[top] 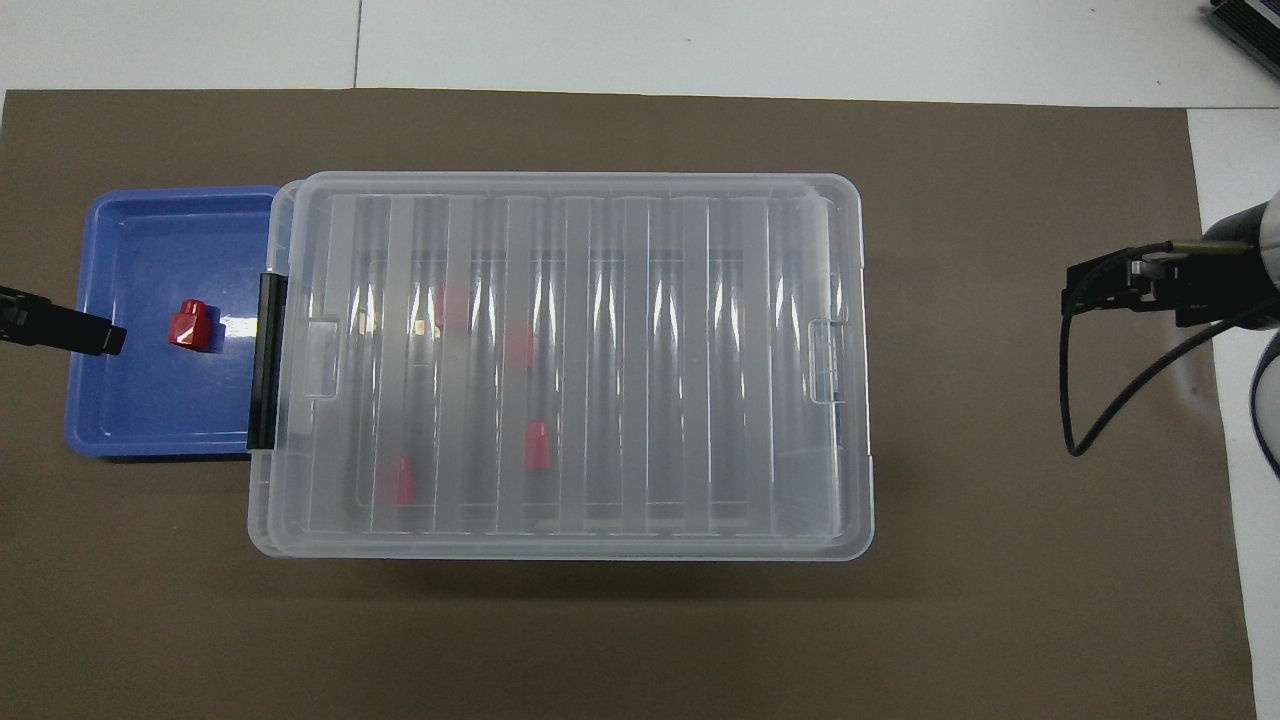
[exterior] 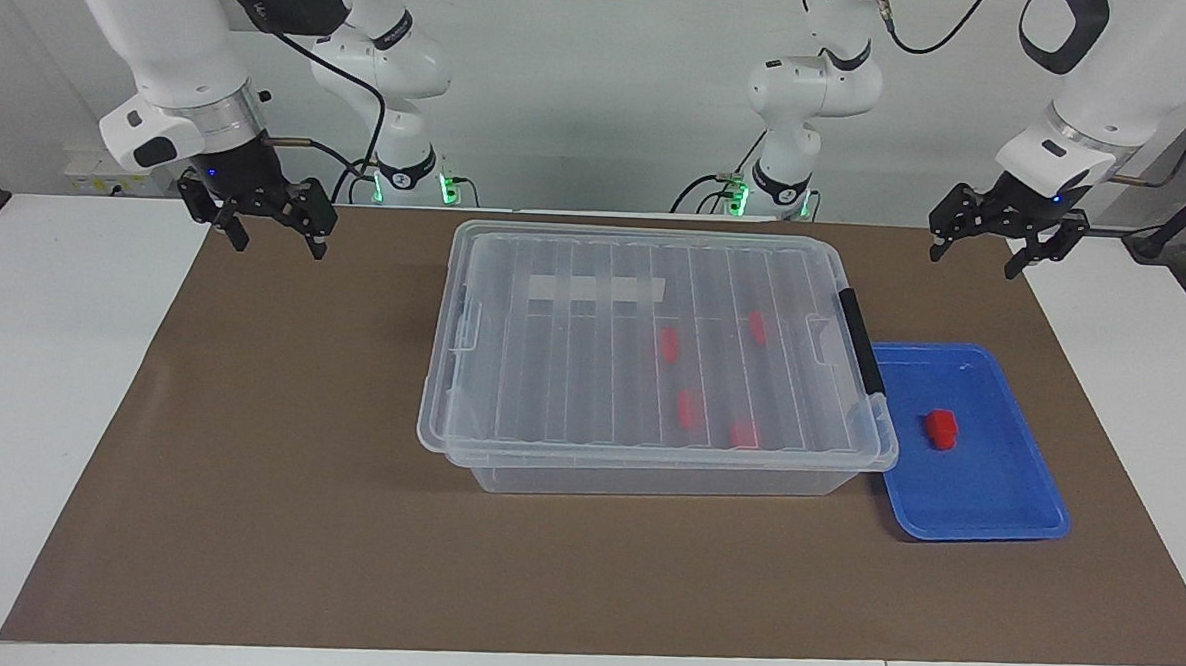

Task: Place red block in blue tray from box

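Note:
A red block (exterior: 941, 428) (top: 190, 325) lies in the blue tray (exterior: 987, 485) (top: 150, 250). The tray sits beside the black-handled end of the box (exterior: 571, 372) (top: 620, 360), toward the left arm's end of the table. The box's clear ribbed lid is on, and several more red blocks (exterior: 688, 409) (top: 537, 445) show through it. My left gripper (exterior: 975, 260) hangs open and empty, high in the air. In the overhead view one of its fingers (top: 85, 331) shows over the tray's outer rim. My right gripper (exterior: 278, 246) waits open and empty above the mat at its own end.
A brown mat (exterior: 276, 479) covers the white table under everything. A pale reflection shows on the lid. The right arm's black cable (top: 1075, 400) loops over the mat's edge.

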